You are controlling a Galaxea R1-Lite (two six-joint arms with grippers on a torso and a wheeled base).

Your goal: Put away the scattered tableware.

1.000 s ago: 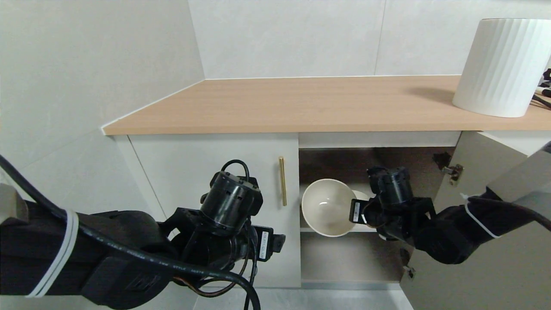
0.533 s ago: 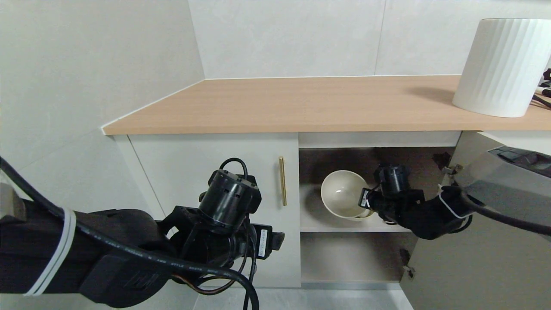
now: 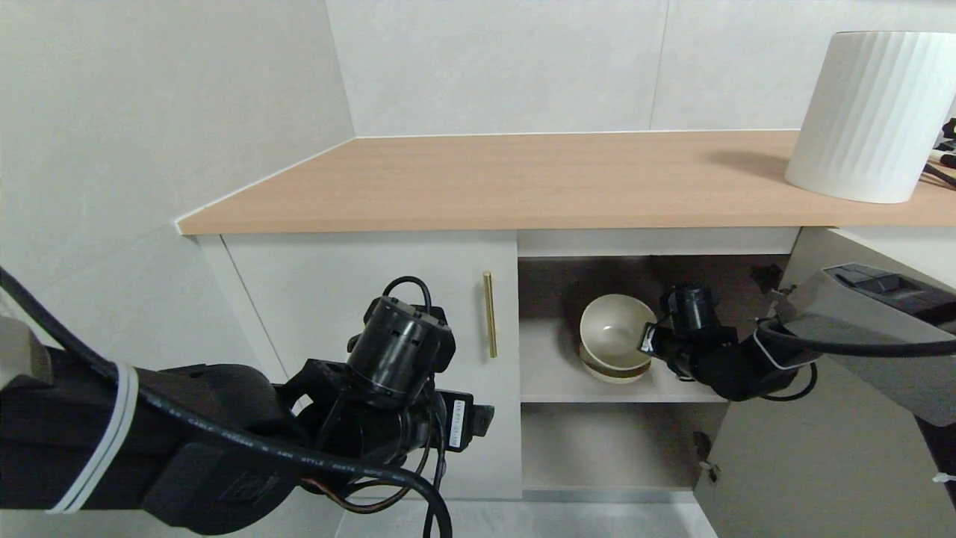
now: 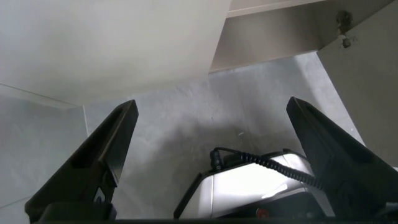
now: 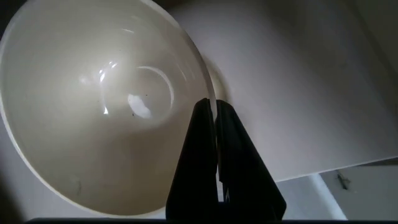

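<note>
A cream bowl (image 3: 614, 334) is tilted inside the open cabinet, just above another bowl (image 3: 614, 370) that rests on the cabinet shelf (image 3: 553, 373). My right gripper (image 3: 648, 345) is shut on the tilted bowl's rim; in the right wrist view the fingers (image 5: 214, 155) pinch the rim of the bowl (image 5: 99, 106). My left gripper (image 4: 211, 155) hangs low in front of the closed left cabinet door (image 3: 373, 284), open and holding nothing, with the grey floor beneath it.
The right cabinet door (image 3: 836, 418) stands open at the right. A brass handle (image 3: 489, 314) is on the closed left door. A white ribbed container (image 3: 870, 112) stands on the wooden countertop (image 3: 508, 179). A lower compartment (image 3: 605, 448) lies under the shelf.
My right arm has carried the cream bowl from in front of the cabinet opening deeper inside, to just over the bowl on the shelf. The left arm has stayed put.
</note>
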